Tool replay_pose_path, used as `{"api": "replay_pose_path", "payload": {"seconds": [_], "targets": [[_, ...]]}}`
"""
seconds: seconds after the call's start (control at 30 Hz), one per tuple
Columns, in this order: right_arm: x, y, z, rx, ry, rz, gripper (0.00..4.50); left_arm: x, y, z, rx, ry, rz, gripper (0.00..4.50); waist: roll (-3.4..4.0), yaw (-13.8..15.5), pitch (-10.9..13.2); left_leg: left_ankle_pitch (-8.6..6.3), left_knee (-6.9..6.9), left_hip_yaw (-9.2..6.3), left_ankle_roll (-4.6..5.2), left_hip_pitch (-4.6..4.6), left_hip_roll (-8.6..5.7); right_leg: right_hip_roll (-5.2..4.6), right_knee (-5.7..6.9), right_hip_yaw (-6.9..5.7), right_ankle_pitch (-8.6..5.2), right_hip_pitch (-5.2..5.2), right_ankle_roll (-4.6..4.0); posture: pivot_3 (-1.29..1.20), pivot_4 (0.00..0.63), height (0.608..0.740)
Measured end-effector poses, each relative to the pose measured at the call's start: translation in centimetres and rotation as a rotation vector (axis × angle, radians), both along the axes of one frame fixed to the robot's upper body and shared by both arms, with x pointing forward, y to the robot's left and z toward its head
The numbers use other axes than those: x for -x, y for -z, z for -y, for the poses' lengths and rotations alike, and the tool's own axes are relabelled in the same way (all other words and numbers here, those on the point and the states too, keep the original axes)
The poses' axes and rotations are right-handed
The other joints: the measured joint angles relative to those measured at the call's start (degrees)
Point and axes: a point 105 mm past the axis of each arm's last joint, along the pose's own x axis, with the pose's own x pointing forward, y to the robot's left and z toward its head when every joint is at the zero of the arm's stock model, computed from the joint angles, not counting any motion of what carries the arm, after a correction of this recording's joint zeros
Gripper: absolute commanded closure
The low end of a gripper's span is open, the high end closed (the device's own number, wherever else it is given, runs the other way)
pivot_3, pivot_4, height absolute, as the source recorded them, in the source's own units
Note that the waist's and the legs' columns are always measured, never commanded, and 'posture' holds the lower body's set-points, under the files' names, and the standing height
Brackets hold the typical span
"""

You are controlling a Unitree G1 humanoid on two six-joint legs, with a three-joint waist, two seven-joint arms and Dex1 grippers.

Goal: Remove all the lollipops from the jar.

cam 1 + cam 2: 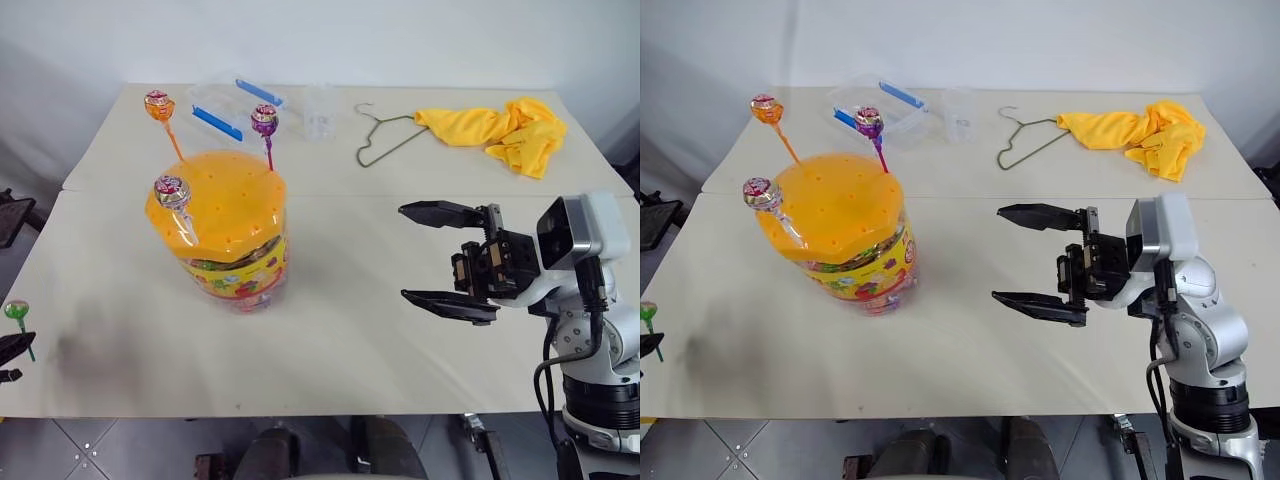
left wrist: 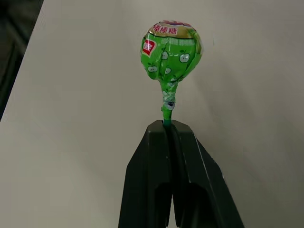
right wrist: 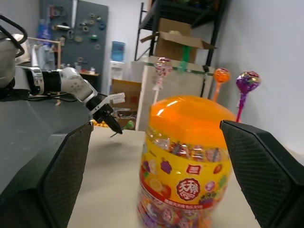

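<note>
The jar (image 1: 228,250), a clear tub with an orange domed lid, stands left of the table's middle. Three lollipops rise on sticks from holes in its lid: an orange one (image 1: 159,105), a purple one (image 1: 264,120) and a whitish one (image 1: 172,190). At the table's left edge my left gripper (image 1: 14,346) is shut on the stick of a green lollipop (image 2: 171,52), its head upright above the fingertips (image 2: 178,130), well clear of the jar. My right gripper (image 1: 402,252) hangs open to the right of the jar, jaws wide and pointing at it, holding nothing.
At the back stand a flat clear box with blue clips (image 1: 235,105) and a small clear cup (image 1: 318,112). A wire hanger (image 1: 385,140) and a yellow cloth (image 1: 500,128) lie at the back right. A seam (image 1: 400,195) crosses the table (image 1: 330,350).
</note>
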Motion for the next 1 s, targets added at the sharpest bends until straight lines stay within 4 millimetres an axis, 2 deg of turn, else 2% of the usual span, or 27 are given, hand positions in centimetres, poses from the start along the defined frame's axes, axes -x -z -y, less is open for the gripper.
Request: {"api": "replay_pose_path", "payload": {"seconds": [0.03, 0.33, 0.43, 0.53, 0.63, 0.7, 0.83, 0.9, 1.0], "targets": [[-0.2, -0.1, 0.0, -0.004, -0.007, -0.012, 0.00, -0.1, 0.1, 0.4, -0.005, 0.017, 0.004, 3.81, 0.00, 0.0, 0.0, 0.00, 0.00, 0.00, 0.00, -0.01, 0.00, -0.01, -0.01, 0.01, 0.00, 0.00, 0.00, 0.00, 0.150, 0.740], [0.0, -0.1, -0.1, 0.021, -0.051, -0.020, 0.00, -1.2, -0.6, 2.4, 0.014, 0.137, 0.102, 1.02, 0.01, -0.7, 0.0, -0.01, -0.05, 0.08, -0.01, -0.01, 0.02, 0.00, -0.02, -0.02, 0.00, -0.05, 0.00, 0.00, 0.150, 0.740], [-0.1, -0.1, 0.0, 0.033, -0.045, -0.023, 0.00, -1.4, -2.2, 3.1, -0.009, 0.236, 0.214, 0.11, 0.01, -0.6, 0.0, -0.01, -0.05, 0.08, -0.02, -0.02, 0.03, 0.00, -0.03, -0.05, 0.00, -0.06, 0.00, 0.00, 0.150, 0.740], [-0.1, 0.0, 0.3, 0.045, -0.031, -0.029, 0.00, -0.8, -5.0, 4.1, 0.025, 0.350, 0.360, 0.04, 0.01, -0.6, 0.0, -0.01, -0.05, 0.07, -0.02, -0.03, 0.04, 0.00, -0.08, -0.05, 0.00, -0.04, 0.00, 0.00, 0.150, 0.740], [-0.2, 0.0, 1.1, 0.063, 0.010, -0.038, 0.00, -0.5, -7.7, 4.1, 0.002, 0.400, 0.466, 0.04, 0.04, -0.4, 0.0, -0.01, -0.05, 0.06, -0.01, -0.03, 0.03, 0.00, -0.08, -0.06, 0.00, -0.04, 0.00, 0.00, 0.150, 0.740], [-0.4, -0.5, 1.6, 0.042, 0.045, -0.029, 0.00, -1.4, -11.1, 5.0, 0.016, 0.442, 0.641, 0.04, 0.03, 0.1, 0.0, 0.01, 0.01, -0.03, -0.01, -0.04, 0.03, -0.01, -0.12, -0.11, 0.00, 0.01, 0.00, 0.00, 0.150, 0.740], [-0.5, -1.9, 2.3, -0.017, 0.091, -0.026, 0.00, -3.3, -17.2, 9.7, 0.003, 0.658, 0.832, 0.04, 0.04, 0.7, 0.0, 0.01, 0.04, -0.05, -0.02, -0.01, -0.01, -0.03, 0.00, -0.09, 0.01, 0.05, 0.02, 0.00, 0.150, 0.740], [-0.4, -2.9, 2.0, -0.056, 0.093, -0.018, 0.00, -5.0, -18.2, 13.0, -0.005, 0.799, 0.835, 0.04, 0.26, 0.7, 0.0, 0.03, 0.04, -0.01, -0.02, 0.00, -0.06, -0.03, 0.03, -0.07, 0.02, 0.03, 0.03, 0.00, 0.150, 0.740], [-0.3, -3.8, 1.8, -0.100, 0.094, -0.006, 0.00, -7.9, -18.6, 15.6, 0.036, 0.867, 0.859, 0.04, 0.35, 0.6, 0.0, 0.06, 0.03, 0.02, -0.07, -0.02, -0.04, 0.09, 0.14, -0.14, 0.02, -0.07, 0.03, 0.00, 0.150, 0.740]]}}
